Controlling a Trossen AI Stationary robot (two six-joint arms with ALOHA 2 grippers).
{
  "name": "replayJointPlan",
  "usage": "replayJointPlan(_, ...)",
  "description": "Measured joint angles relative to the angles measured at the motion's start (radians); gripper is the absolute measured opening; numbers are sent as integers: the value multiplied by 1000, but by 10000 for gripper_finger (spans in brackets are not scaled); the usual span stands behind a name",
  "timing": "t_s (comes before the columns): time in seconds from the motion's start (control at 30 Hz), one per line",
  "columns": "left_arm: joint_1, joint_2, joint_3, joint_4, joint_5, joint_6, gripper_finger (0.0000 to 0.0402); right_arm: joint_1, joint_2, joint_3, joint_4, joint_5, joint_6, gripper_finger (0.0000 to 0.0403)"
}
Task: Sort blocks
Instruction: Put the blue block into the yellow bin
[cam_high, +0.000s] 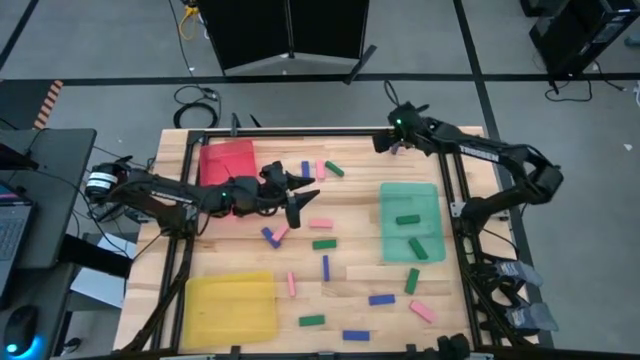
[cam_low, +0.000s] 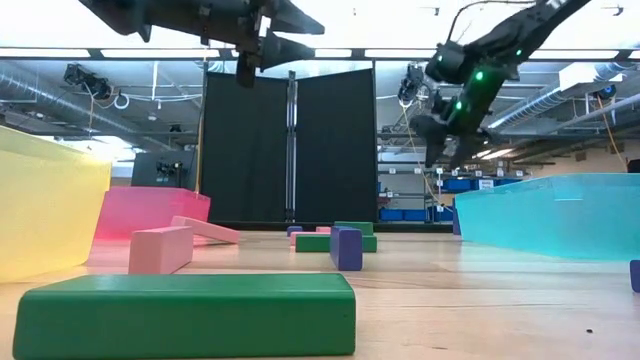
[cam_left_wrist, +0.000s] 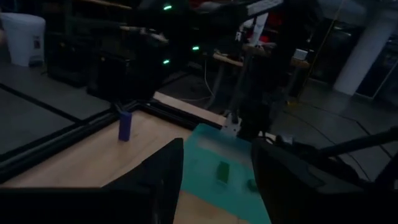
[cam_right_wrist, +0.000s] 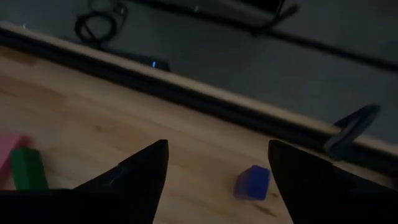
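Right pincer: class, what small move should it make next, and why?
Probably lower onto the blue block and close. The right pincer hangs open near the back edge of the table, with the block just ahead between its fingers, untouched. The left pincer waits open mid-table.

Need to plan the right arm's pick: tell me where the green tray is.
In the high view, the green tray lies on the table's right side, beside the right arm's base rail, holding two green blocks. The right gripper hovers beyond its far-left corner.
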Motion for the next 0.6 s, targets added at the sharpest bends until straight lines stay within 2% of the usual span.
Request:
replayJointPlan(0.1, -11, 0, 0, 2, -6, 0, 195, -22, 44, 0, -1, -30, 10, 288)
replayJointPlan(0.23, -20, 0, 0, -4, -15, 0, 195, -25, 91, 0, -19, 18, 26, 288)
replayJointPlan(0.6, -21, 0, 0, -24, -19, -1, 195, -25, 179, 1, -18, 55, 63, 288)
